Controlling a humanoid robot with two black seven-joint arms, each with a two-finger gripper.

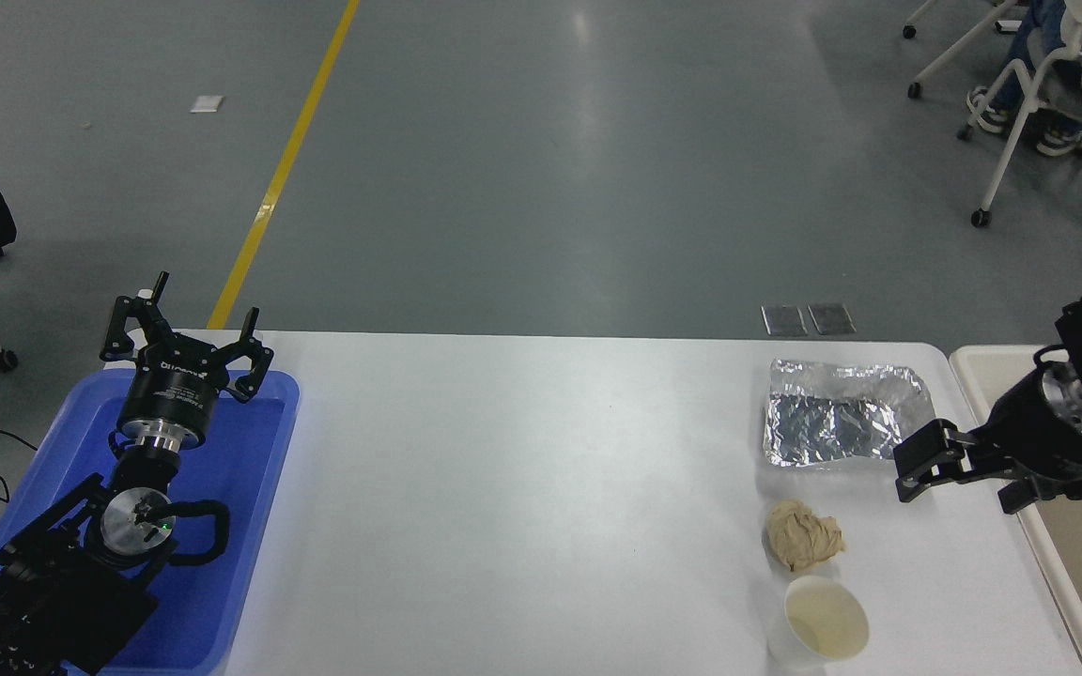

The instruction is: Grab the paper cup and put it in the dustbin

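Note:
The paper cup is small and white with a cream inside. It stands upright near the table's front edge at the right. The dustbin, cream-beige with a thick rim, stands off the table's right edge, partly behind my right arm. My right gripper is open and empty. It hangs over the table's right side next to the dustbin, well behind and to the right of the cup. My left gripper is open and empty, parked over the blue tray at the left.
A crumpled tan paper ball lies just behind the cup. A silver foil tray lies further back, left of my right gripper. A seated person's legs and chairs are at the top right, away from the table.

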